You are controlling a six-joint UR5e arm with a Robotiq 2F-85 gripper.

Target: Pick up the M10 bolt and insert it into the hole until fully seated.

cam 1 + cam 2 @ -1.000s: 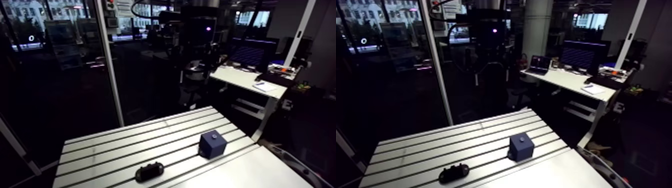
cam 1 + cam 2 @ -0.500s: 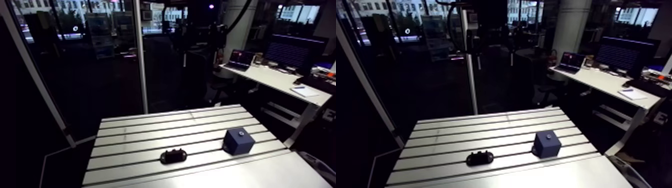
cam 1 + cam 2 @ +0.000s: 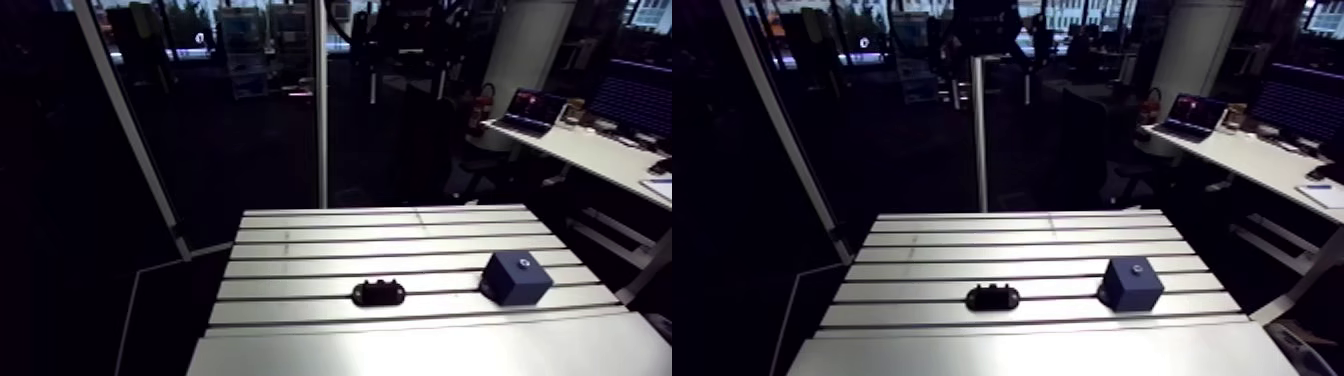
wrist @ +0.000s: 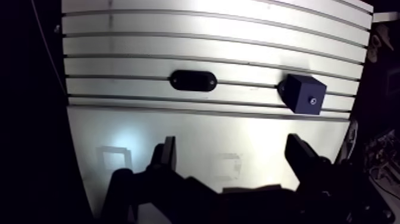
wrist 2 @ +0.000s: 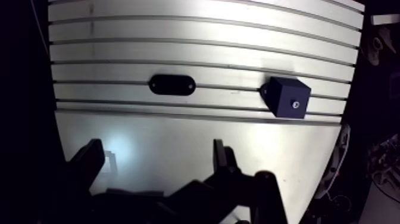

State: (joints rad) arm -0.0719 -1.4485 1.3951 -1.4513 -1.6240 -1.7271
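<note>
A dark blue cube (image 3: 515,278) with a small bolt sticking up from its top face stands on the slotted table (image 3: 400,235), toward its right side. To the cube's left, along the same slot, lies a low black oval piece (image 3: 378,293); I cannot make out a bolt on it. In the wrist view my gripper (image 4: 232,146) hangs high above the smooth front plate (image 4: 178,134), open, with nothing between its fingers (image 4: 166,152). The cube (image 4: 303,94) and the black piece (image 4: 193,80) both lie well ahead of the gripper.
A metal post (image 3: 978,130) rises behind the table's far edge. The table's left and right edges drop into dark floor.
The arm view has swung, so the table now faces the camera squarely and sits more to the right. The cube and the black piece keep their places on the table.
</note>
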